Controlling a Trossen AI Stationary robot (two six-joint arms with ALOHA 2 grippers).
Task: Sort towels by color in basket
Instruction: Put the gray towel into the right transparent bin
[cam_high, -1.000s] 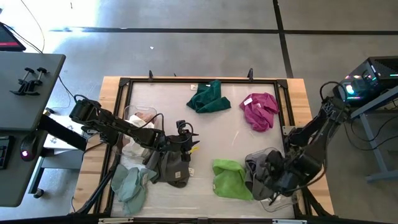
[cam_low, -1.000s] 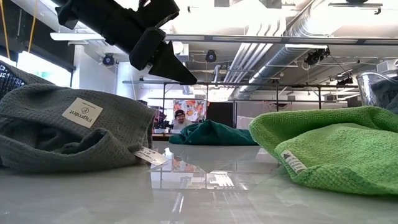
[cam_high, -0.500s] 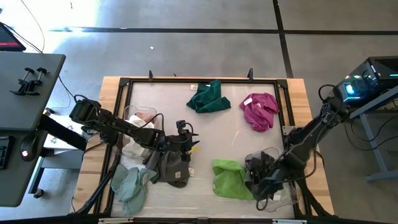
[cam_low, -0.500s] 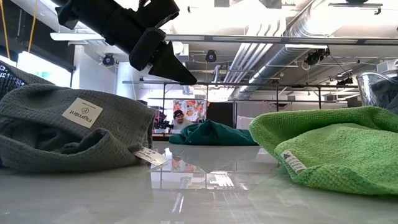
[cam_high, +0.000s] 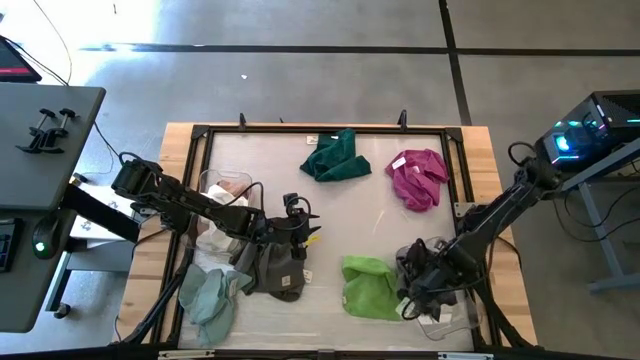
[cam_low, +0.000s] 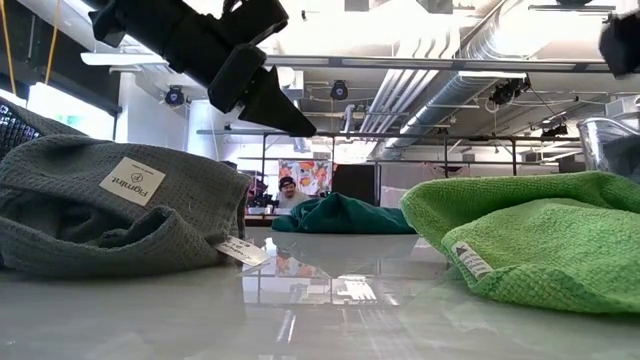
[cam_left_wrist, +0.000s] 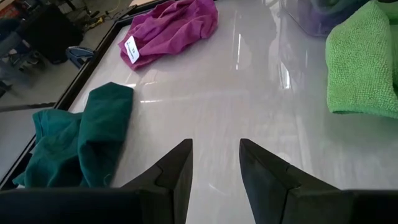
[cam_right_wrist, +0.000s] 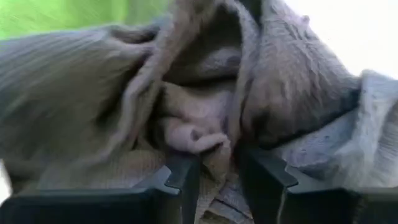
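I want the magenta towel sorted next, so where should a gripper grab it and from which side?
Probably from straight above, pinching the raised, bunched fold near the middle of the magenta towel. It lies crumpled and low on the table, apart from the dark green towel, so its thin flat edges offer little to pinch.

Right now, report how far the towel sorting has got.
Done: little that shows; some cloths sit in the clear bin at the left. In hand: the right gripper is open and pressed into the grey towel; the left gripper hangs open above the table. Left: the dark green towel, magenta towel and lime green towel lie loose.
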